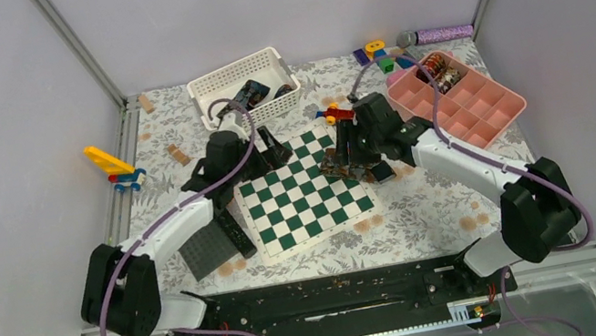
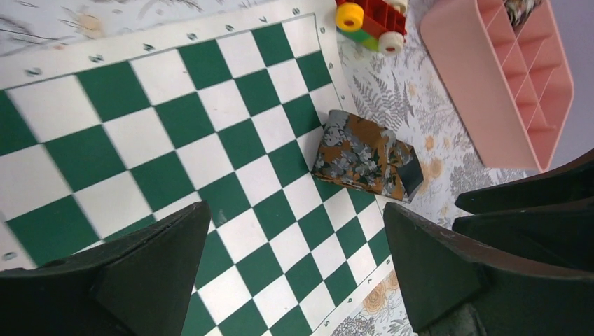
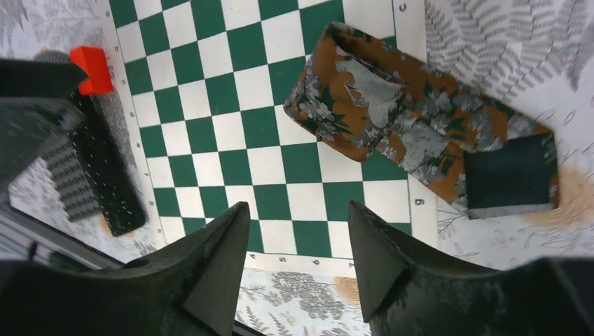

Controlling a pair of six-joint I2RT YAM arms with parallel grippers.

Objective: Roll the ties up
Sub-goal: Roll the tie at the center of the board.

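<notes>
A brown-rust floral tie (image 3: 392, 119), folded into a short flat bundle with a dark end, lies across the right edge of the green-and-white chessboard (image 1: 301, 204). It also shows in the left wrist view (image 2: 361, 154) and the top view (image 1: 340, 163). My right gripper (image 3: 298, 217) is open and empty, hovering just above and beside the tie. My left gripper (image 2: 298, 234) is open and empty over the board, left of the tie. More ties lie in the white basket (image 1: 211, 86). Two coiled ties sit in the pink tray (image 1: 488, 111).
A dark baseplate (image 1: 210, 243) and a black strip lie left of the board, with a red block (image 3: 91, 70) by them. A toy car (image 2: 371, 21) stands near the board's far corner. Coloured blocks and a purple roll (image 1: 442, 33) lie at the back.
</notes>
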